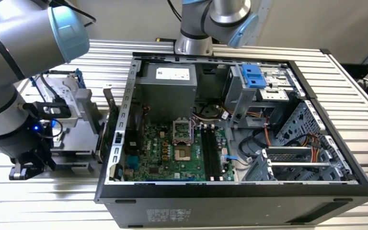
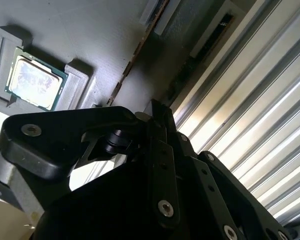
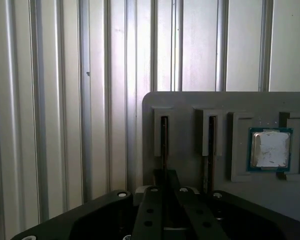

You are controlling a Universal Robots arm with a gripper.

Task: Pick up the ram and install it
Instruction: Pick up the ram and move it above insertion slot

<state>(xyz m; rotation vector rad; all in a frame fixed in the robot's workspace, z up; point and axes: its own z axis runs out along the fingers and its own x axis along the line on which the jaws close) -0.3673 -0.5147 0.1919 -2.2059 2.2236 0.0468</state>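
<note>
A ribbed metal table [image 1: 356,96] carries an open computer case [image 1: 235,201] and, at the exterior view's left, a grey tray [image 3: 190,102]. The ram [image 3: 164,142] stands edgewise in a tray slot (still seated). The gripper [image 3: 166,179], pressed together, sits at the slot's end.

The exterior view stands high and well back, looking obliquely down on the open computer case [image 1: 235,208] and the ribbed table [image 1: 363,96]. The arm [image 1: 17,57] is close to the lens at the exterior view's left. The first wrist view sits just behind the pincer [image 3: 166,176] and looks along it, squarely and from near, onto a grey holder [image 3: 190,102] carrying a square chip [image 3: 270,148]. The second wrist view sits tighter against the pincer's black links and faces the holder at a slant, so the table's ribs run diagonally. Both wrist views share pincer, holder, chip and table. The exterior view shares the holder, just beside the case on its left.
</note>
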